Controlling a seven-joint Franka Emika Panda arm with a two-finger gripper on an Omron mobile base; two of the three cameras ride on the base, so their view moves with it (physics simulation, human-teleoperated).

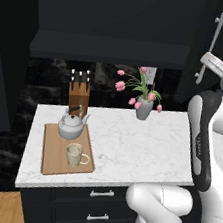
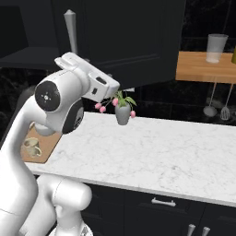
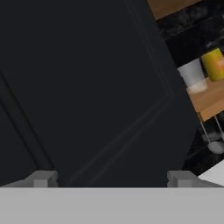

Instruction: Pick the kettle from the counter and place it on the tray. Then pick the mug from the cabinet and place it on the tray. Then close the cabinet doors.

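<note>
Facing the right door (image 3: 87, 87) panel with gripper (image 3: 109, 179) spread wide, empty; kettle (image 1: 72, 125) and mug (image 1: 76, 154) on tray (image 1: 56, 158). Stiff, hinged, likely swinging lightly; best pushed flat near handle (image 1: 211, 45) edge.

Soft, even rendered light with no glare. The counter (image 1: 129, 141) below the gripper (image 3: 111, 177) is the brightest surface, carrying only faint shadows beside the kettle (image 1: 72, 125) and vase (image 1: 144, 109). The cabinet door (image 3: 87, 87) directly ahead of the gripper is near black, its panel lines barely readable. All pictures are coarse and slightly blurred; edges show no distortion.
</note>
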